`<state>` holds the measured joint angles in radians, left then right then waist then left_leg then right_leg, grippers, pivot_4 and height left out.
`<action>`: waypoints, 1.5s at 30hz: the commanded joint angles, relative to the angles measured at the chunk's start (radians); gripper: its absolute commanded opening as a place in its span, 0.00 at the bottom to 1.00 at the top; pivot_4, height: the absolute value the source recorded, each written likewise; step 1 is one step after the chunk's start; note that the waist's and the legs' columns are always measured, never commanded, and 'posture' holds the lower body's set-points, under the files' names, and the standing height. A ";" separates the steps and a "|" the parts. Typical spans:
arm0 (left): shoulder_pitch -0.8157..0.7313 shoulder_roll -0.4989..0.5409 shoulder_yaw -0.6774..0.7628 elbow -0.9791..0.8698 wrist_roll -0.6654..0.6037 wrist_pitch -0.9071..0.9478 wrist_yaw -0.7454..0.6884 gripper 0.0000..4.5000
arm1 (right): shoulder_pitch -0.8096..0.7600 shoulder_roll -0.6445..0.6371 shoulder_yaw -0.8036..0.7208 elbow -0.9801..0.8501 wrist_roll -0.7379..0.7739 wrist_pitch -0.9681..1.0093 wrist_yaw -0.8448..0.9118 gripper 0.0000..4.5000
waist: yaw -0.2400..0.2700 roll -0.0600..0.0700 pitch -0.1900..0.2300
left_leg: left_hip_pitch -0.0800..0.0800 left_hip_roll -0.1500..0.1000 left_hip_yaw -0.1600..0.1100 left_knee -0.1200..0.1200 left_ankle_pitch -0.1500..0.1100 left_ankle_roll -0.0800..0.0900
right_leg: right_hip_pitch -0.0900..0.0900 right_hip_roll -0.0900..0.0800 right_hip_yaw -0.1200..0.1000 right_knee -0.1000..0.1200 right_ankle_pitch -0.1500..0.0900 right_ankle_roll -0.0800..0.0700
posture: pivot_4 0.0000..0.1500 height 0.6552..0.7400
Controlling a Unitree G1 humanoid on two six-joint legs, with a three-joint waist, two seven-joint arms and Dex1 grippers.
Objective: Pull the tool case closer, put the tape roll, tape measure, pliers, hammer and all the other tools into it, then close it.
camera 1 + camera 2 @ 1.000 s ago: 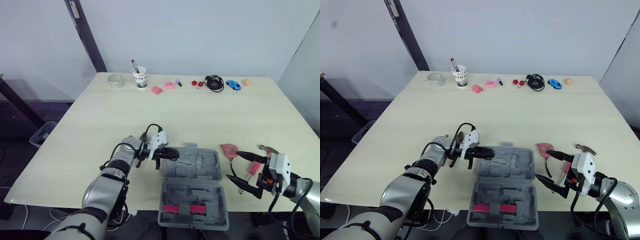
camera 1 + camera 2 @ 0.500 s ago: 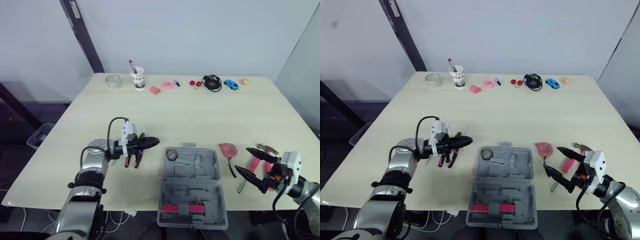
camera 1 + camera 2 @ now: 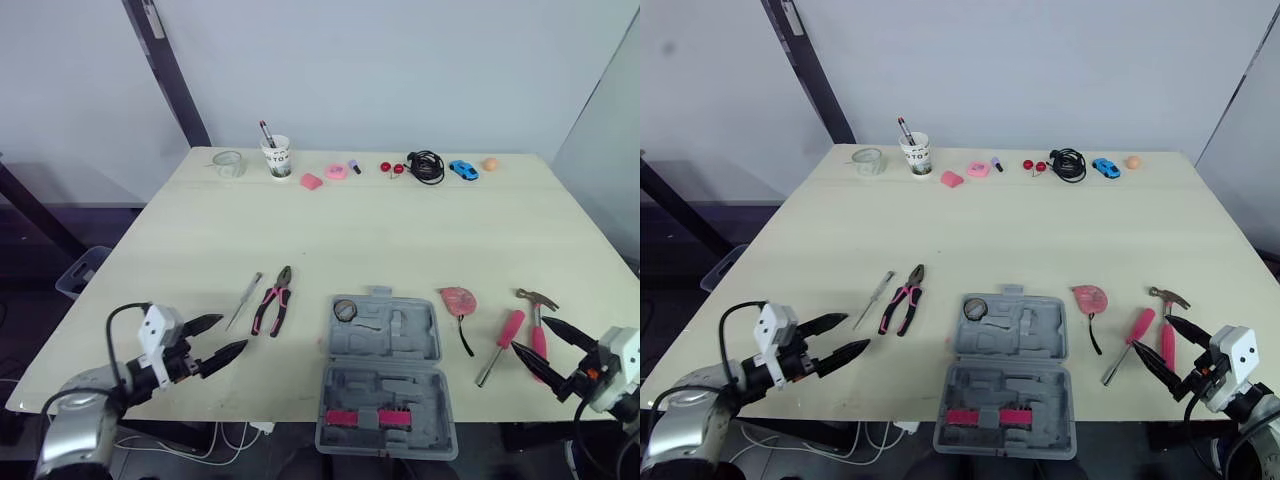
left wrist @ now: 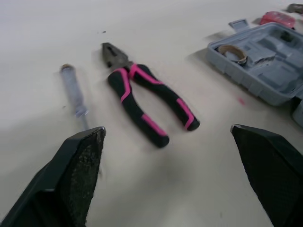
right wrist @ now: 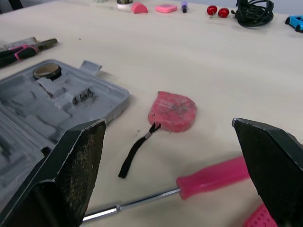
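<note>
We find the desk (image 3: 400, 230) with the tool case (image 3: 385, 345) lying open at the middle of its front edge, so we judge the pulling done. The left tool (image 3: 232, 334) hovers spread and empty by the front-left corner. The right tool (image 3: 530, 336) hovers by the front-right corner, likewise spread and gripping nothing.

The hammer (image 3: 535, 310) and the pink screwdriver (image 3: 503, 335) lie near that right corner. The pliers (image 3: 273, 305) lie left of the case, and the tape measure (image 3: 459, 299) lies just beside its right side. A thin screwdriver (image 3: 243, 301) lies beside the pliers.

The tape roll (image 3: 345, 309) sits inside, in the case's back-left pocket, and pink pieces lie in the front half. By our count, five tools and the closing remain.
</note>
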<state>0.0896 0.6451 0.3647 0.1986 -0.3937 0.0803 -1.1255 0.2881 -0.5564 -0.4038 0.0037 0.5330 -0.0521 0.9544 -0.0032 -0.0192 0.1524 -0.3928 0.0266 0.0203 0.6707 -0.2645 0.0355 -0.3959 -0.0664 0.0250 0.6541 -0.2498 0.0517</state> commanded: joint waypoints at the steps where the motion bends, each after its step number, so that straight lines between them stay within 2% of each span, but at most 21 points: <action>1: 0.090 0.008 0.069 -0.071 -0.028 -0.009 0.039 0.98 | 0.046 -0.015 -0.068 0.008 -0.007 -0.036 -0.005 1.00 | -0.001 0.000 0.000 | 0.000 0.000 0.000 -0.001 0.000 0.000 | 0.000 -0.003 0.000 -0.001 0.000 0.000 | 1.00 1.00; 7: 0.259 -0.025 0.124 -0.164 -0.058 -0.001 0.085 0.98 | 0.191 0.022 -0.132 0.002 -0.009 -0.074 -0.012 1.00 | -0.002 0.002 -0.003 | -0.001 0.000 0.000 -0.006 -0.001 -0.001 | 0.000 -0.010 -0.007 -0.009 0.000 0.000 | 1.00 1.00; 13: 0.307 -0.024 0.119 -0.167 -0.063 -0.014 0.086 0.98 | 0.249 0.028 -0.153 0.025 -0.016 -0.111 0.004 1.00 | -0.003 0.004 -0.004 | -0.001 0.000 0.001 -0.007 -0.003 -0.005 | -0.002 -0.019 -0.018 -0.009 0.000 0.000 | 1.00 1.00; 18: 0.260 -0.014 0.090 -0.176 -0.065 -0.020 0.068 0.98 | 0.218 0.022 -0.146 0.025 -0.021 -0.126 -0.012 1.00 | -0.003 0.004 -0.004 | -0.001 0.001 0.001 -0.008 -0.003 -0.005 | -0.002 -0.025 -0.029 -0.010 0.000 0.000 | 1.00 1.00; 26: 0.162 0.020 0.026 -0.193 -0.093 -0.003 -0.015 0.98 | 0.143 0.024 -0.060 -0.171 -0.002 0.031 -0.107 1.00 | -0.001 0.005 -0.005 | -0.002 0.001 0.000 -0.008 -0.001 -0.001 | -0.002 -0.026 -0.032 -0.010 0.000 -0.001 | 1.00 1.00; 35: 0.034 0.091 -0.095 -0.240 -0.080 0.000 -0.113 0.98 | -0.057 0.011 0.122 -0.281 -0.134 0.223 -0.281 1.00 | 0.000 0.005 -0.005 | -0.003 0.001 0.000 -0.009 0.000 0.000 | -0.002 -0.026 -0.037 -0.012 0.003 -0.004 | 1.00 1.00; 39: -0.013 0.108 -0.149 -0.275 -0.071 -0.003 -0.135 0.98 | -0.110 0.017 0.180 -0.312 -0.169 0.314 -0.345 1.00 | 0.005 0.005 -0.004 | -0.004 0.000 0.000 -0.010 0.000 0.000 | -0.002 -0.021 -0.039 -0.013 0.003 -0.004 | 1.00 1.00; 45: -0.118 0.115 -0.228 -0.394 -0.111 0.057 -0.151 0.98 | -0.191 0.081 0.263 -0.323 -0.225 0.494 -0.501 1.00 | 0.014 0.004 -0.004 | -0.004 0.000 0.001 -0.007 0.000 0.000 | -0.002 -0.015 -0.040 -0.012 0.003 -0.003 | 1.00 1.00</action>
<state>-0.0016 0.7506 0.1461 -0.1294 -0.4750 0.1292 -1.2647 0.1162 -0.4856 -0.1537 -0.2919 0.3223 0.3892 0.5060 0.0111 -0.0154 0.1487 -0.3967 0.0268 0.0213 0.6647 -0.2646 0.0354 -0.3976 -0.0811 -0.0146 0.6430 -0.2469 0.0492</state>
